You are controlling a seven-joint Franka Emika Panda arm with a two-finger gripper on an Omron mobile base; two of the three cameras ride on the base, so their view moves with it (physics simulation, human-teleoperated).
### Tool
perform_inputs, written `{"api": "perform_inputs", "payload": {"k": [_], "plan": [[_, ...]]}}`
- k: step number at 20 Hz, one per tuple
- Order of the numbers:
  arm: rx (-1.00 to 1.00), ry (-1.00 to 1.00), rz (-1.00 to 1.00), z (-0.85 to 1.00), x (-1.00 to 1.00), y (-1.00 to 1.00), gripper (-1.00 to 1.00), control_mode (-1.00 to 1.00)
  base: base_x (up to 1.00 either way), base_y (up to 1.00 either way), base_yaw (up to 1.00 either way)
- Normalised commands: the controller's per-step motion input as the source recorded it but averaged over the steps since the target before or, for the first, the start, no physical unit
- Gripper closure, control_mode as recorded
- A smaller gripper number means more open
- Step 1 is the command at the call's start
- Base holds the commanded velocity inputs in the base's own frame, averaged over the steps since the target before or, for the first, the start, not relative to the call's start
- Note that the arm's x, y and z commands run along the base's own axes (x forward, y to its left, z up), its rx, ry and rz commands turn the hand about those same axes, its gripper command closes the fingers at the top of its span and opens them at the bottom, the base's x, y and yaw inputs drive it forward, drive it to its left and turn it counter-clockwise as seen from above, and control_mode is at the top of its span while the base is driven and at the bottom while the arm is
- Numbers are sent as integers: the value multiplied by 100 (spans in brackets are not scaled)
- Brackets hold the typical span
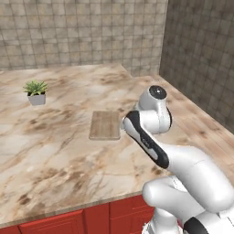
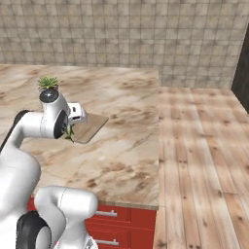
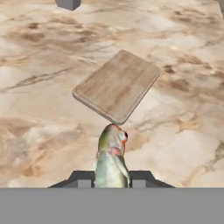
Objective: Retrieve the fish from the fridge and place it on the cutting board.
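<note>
The tool (image 3: 112, 180) is clamped on the fish (image 3: 111, 157), a slender, glossy greenish-grey body held above the marbled beige worktop (image 3: 39, 131). Just beyond lies the flat, rounded-cornered wooden cutting board (image 3: 117, 84); farther off, a potted plant (image 1: 36, 92).

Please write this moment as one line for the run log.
phase: carry | gripper: shut on fish | cutting board: bare, ahead of fish | fish: not yet over board
</note>
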Motion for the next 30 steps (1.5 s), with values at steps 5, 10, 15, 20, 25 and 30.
{"api": "perform_inputs", "payload": {"k": [5,10,15,20,25,30], "plan": [[0,0,0,-13,100,40,100,-100,0,0,0],[-1,5,0,-43,92,47,100,-100,0,0,0],[0,4,0,-56,88,35,100,-100,0,0,0],[0,2,0,-44,77,7,100,-100,0,0,0],[0,1,0,-23,85,0,100,-100,0,0,0],[0,0,0,-21,93,6,100,-100,0,0,0]]}}
